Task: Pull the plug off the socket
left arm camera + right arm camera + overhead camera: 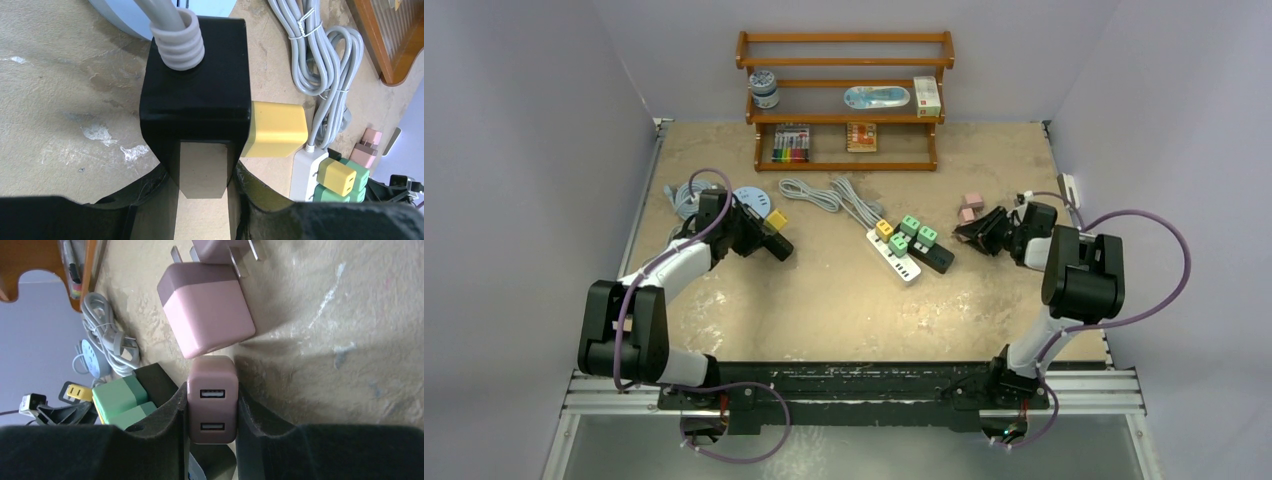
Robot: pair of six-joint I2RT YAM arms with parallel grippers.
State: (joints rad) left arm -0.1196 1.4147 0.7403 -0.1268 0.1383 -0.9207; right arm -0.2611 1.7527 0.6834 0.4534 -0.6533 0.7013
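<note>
Two tight pinches. With left gripper [202,175], clamping black socket [195,105] at nine o'clock on table [824,310], yellow plug [276,130] on its three o'clock side. With right gripper [211,412], squeezing pink charger [212,385] at three o'clock.

I see my left gripper [762,238] on the left side of the table [824,310], closed on a black socket block [778,247] with a yellow plug [777,218] stuck to its far side. A white power strip [904,268] lies mid-table, carrying one green plug [911,225] and a small yellow one, with its grey cable [824,195] bundled behind it. My right gripper [974,232] sits closed just beside two pink plugs [972,201]. A wooden shelf [844,62] stands at the far edge.
</note>
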